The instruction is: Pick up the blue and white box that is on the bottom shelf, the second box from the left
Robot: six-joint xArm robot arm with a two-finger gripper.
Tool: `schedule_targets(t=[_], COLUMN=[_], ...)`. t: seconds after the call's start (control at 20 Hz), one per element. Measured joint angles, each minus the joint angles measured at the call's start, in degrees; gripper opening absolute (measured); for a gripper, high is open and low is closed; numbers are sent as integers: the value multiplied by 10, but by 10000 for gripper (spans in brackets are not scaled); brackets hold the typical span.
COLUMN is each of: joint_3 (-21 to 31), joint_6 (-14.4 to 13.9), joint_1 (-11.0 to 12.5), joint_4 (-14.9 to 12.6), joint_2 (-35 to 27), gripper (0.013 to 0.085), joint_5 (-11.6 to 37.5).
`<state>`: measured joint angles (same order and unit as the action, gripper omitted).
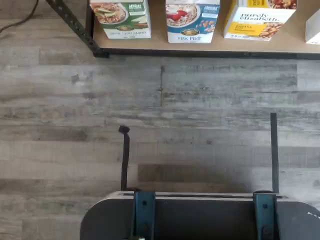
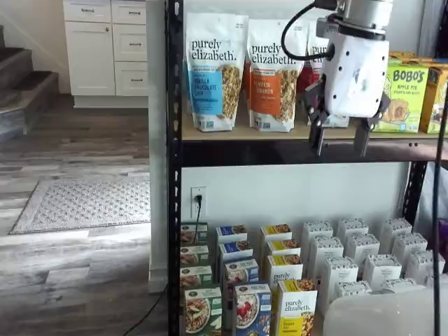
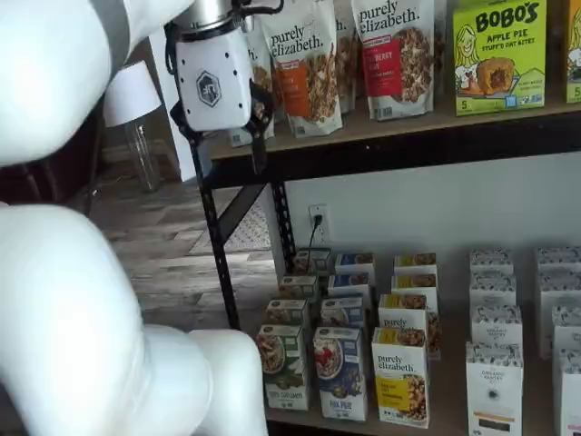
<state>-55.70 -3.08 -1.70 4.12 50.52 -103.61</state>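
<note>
The small blue and white cardboard box (image 3: 340, 372) stands upright, lower centre; the white-bodied, black-fingered gripper (image 2: 340, 140) hangs high — fingers parted.

Blue and white box (image 3: 339, 372) upright on bottom shelf (image 3: 363, 425)

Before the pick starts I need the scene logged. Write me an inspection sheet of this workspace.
Surface: the bottom shelf is a tan board carrying rows of small boxes.
Job's things: the blue and white box stands upright at the front of its row, between a green-fronted box and a yellow purely elizabeth box.
Clutter: white boxes farther along; granola bags and a Bobo's box on the upper shelf.
Hand: open, empty, up at the upper shelf's level, well above the target.
Cables: a black cable loops at the wrist; a cord is plugged into the wall outlet.
Surroundings: wood floor, rug, white cabinets.
</note>
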Motion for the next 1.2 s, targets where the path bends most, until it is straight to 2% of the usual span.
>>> schedule_targets(t=[0.6,0.85,1.2], joint_3=[119,148,192], joint_6=[-6,-11,-7], joint_1=[-13,-19,-17], joint_4=[-8,-19,-15], joint_2=[4,3,-5], gripper=[850,850,850], joint_5=[114,145,198])
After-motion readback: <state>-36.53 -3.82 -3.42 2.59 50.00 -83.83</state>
